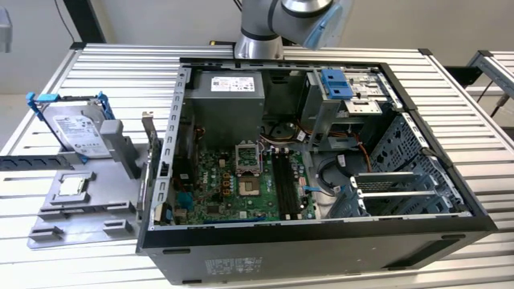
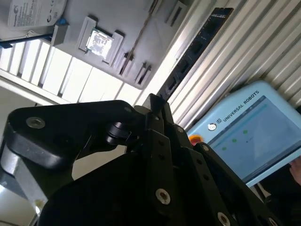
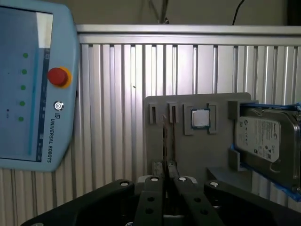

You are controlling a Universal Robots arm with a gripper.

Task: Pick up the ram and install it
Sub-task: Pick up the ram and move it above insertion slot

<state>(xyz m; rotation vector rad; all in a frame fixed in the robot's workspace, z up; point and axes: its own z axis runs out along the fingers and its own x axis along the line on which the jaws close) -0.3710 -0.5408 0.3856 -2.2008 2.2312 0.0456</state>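
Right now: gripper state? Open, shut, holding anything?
Gripper: shut, holding a memory stick.

The arm (image 1: 259,27), at twelve o'clock in the exterior view, is a round silver tube with a light blue cap (image 1: 323,27). The gripper (image 3: 167,165) is black and chunky, with small shiny round screws (image 3: 123,183).
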